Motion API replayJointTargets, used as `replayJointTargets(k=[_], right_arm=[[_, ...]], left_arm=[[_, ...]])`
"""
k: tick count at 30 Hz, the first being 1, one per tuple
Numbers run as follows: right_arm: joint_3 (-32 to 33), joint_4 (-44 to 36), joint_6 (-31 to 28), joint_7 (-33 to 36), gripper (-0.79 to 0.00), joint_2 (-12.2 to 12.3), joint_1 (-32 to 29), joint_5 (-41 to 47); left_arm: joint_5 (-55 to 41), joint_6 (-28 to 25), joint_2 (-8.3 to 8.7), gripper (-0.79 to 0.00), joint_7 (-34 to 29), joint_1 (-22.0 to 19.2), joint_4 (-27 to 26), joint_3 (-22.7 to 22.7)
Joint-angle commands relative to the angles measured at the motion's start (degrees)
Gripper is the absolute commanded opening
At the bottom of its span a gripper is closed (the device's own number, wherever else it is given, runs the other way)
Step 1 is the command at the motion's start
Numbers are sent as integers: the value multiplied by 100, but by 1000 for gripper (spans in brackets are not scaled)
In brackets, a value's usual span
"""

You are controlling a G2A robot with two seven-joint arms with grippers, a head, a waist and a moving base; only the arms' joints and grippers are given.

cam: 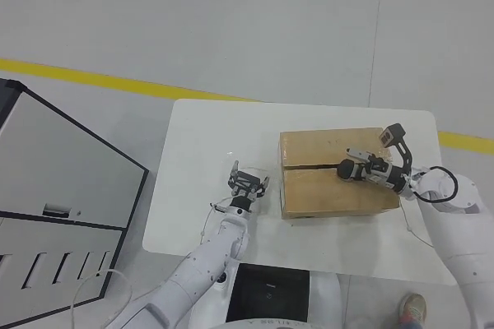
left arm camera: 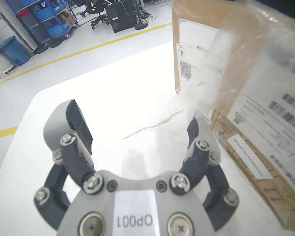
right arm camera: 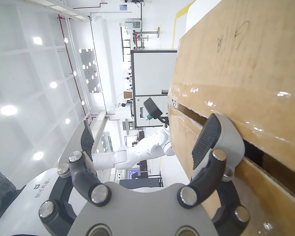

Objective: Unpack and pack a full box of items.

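bench [cam: 198, 140] white, grey floor, yellow line [cam: 82, 78] | box [cam: 329, 148] on bench's right half, flaps down, barcode labels [left arm camera: 268, 124] on side | left tool [cam: 249, 174] wide, beside box | right tool [cam: 347, 169] wide, at top seam [cam: 313, 167]

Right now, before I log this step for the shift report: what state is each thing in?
cardboard box: upright on the table, top flaps down, narrow gap open along the seam.
clear tape: partly peeled, hanging loose on the box's side.
left gripper: open, empty, beside the box.
right gripper: open, empty, one finger at the seam.
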Motion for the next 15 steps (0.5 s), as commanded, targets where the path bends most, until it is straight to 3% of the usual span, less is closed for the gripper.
replayJointTargets(k=[1,15], right_arm=[[-2,-5,5,7,0,0,-5,-5],[-18,-218,60,-221,0,-9,-174,-87]], left_arm=[[16,16,-5,0,63,-22,138,-28],[-419,-209,-156,0,279,-77,350,-33]])
